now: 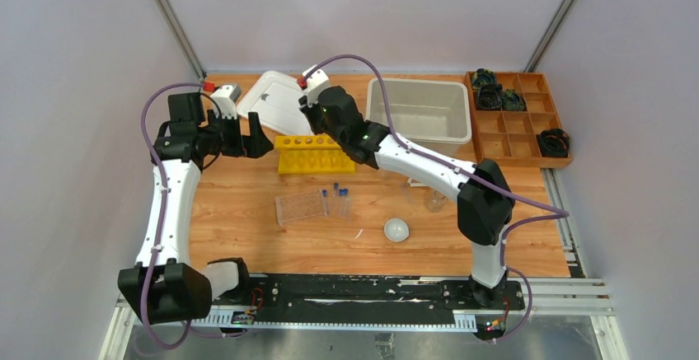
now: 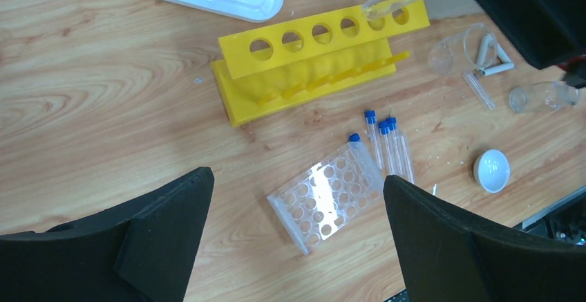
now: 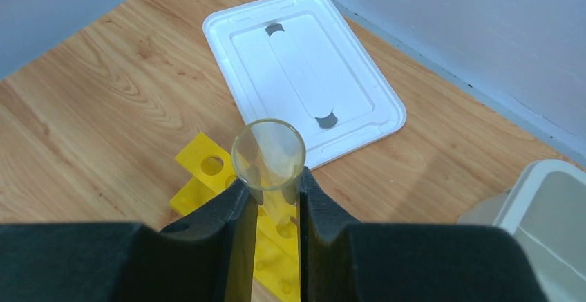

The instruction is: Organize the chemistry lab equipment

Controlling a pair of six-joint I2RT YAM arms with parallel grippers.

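Observation:
My right gripper (image 3: 271, 190) is shut on a clear glass test tube (image 3: 268, 153), held tilted over the right end hole of the yellow tube rack (image 2: 318, 60). My left gripper (image 2: 296, 179) hangs open and empty above the table, left of the yellow rack (image 1: 317, 156). Below it lies the clear tube rack (image 2: 325, 195) with its holes facing up. Several blue-capped tubes (image 2: 387, 146) lie beside that rack. A small white round dish (image 2: 492, 171), two clear glass vessels (image 2: 542, 96) and a white triangle (image 2: 494, 57) sit further right.
A white lid (image 1: 276, 100) lies at the back behind the yellow rack. A grey bin (image 1: 420, 109) stands at the back right, with the brown wooden compartment tray (image 1: 518, 117) beside it. Walls close in the table on three sides.

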